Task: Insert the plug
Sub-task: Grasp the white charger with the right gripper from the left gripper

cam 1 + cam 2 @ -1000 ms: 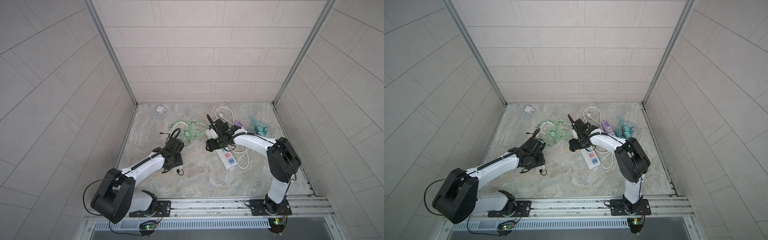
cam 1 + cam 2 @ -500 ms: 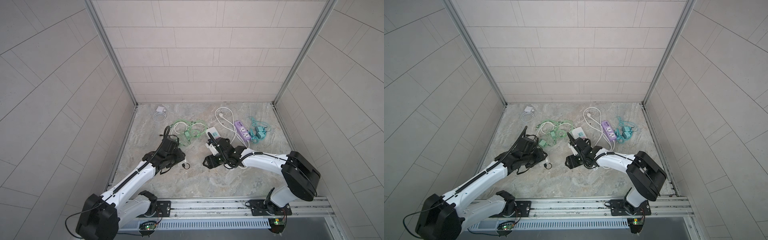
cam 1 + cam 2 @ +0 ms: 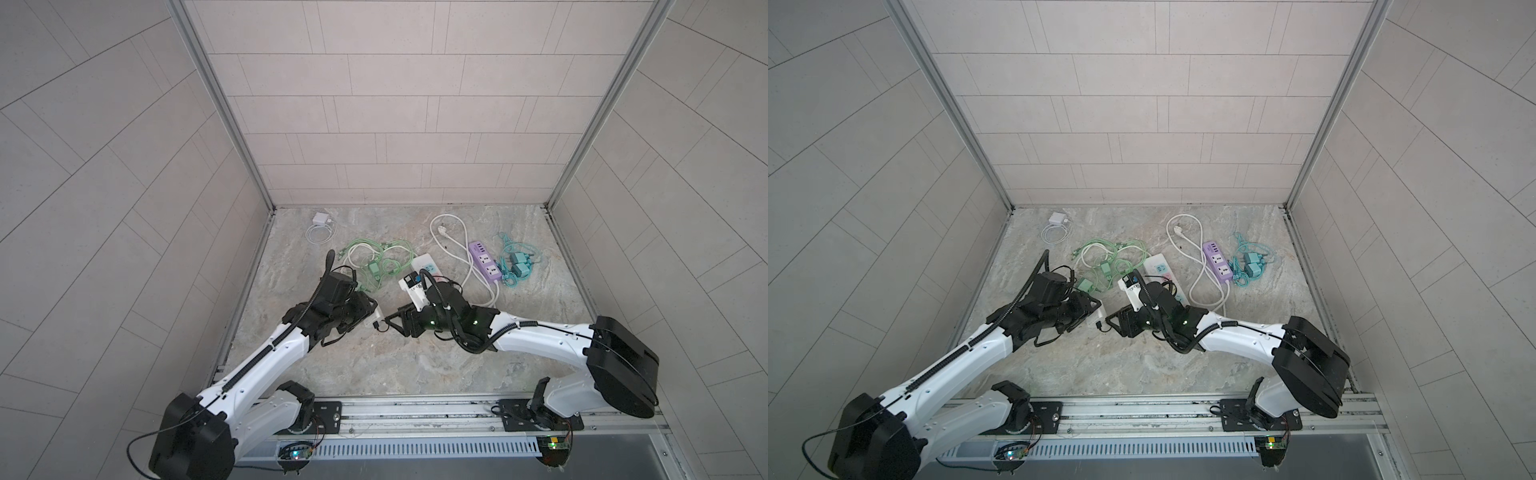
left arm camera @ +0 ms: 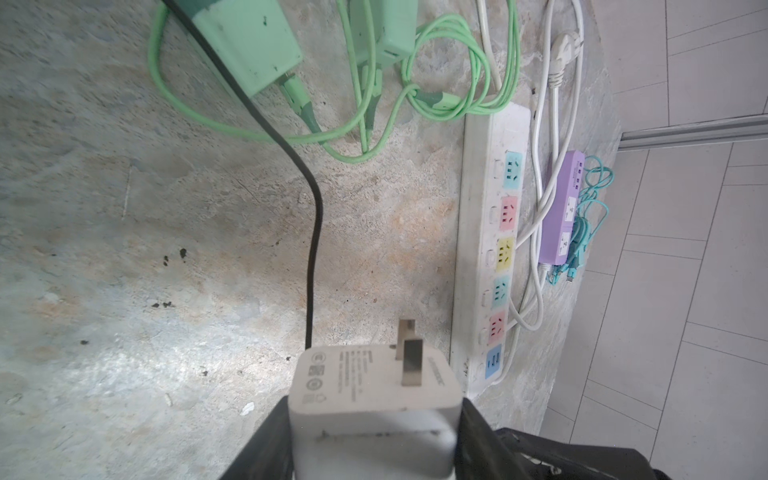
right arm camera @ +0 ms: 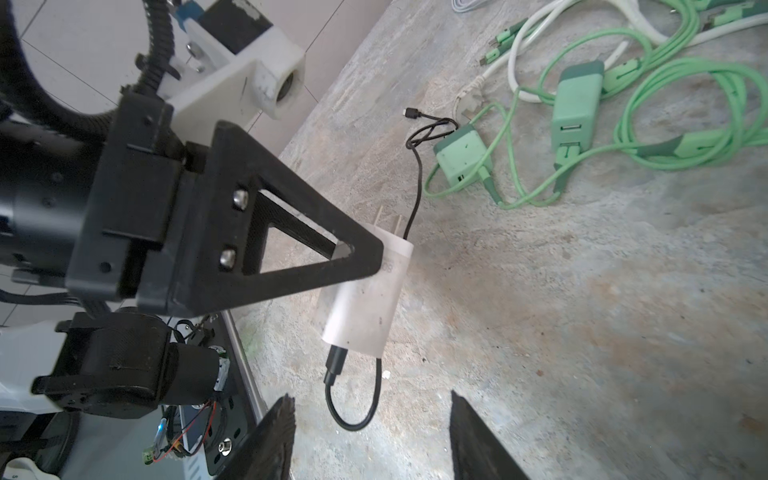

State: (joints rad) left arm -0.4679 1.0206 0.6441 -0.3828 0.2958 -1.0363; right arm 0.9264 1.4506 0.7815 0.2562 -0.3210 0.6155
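Only pickup done: left hand [image 4: 374, 434] pinches plug [image 4: 370, 386] w/ prongs [image 4: 410, 355] bare; right hand [image 5: 372, 436] spread, empty, nearby. Left to do: reach strip [image 4: 484, 249], align & push in.

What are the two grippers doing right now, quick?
Left gripper: closed on the white charger.
Right gripper: open, holding nothing, by the charger's black cable.

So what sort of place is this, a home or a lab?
Most likely a robot test cell, not a home: tiled walls box in a stone floor, a left arm and right arm sit on a rail, and power strips and chargers lie out as props.
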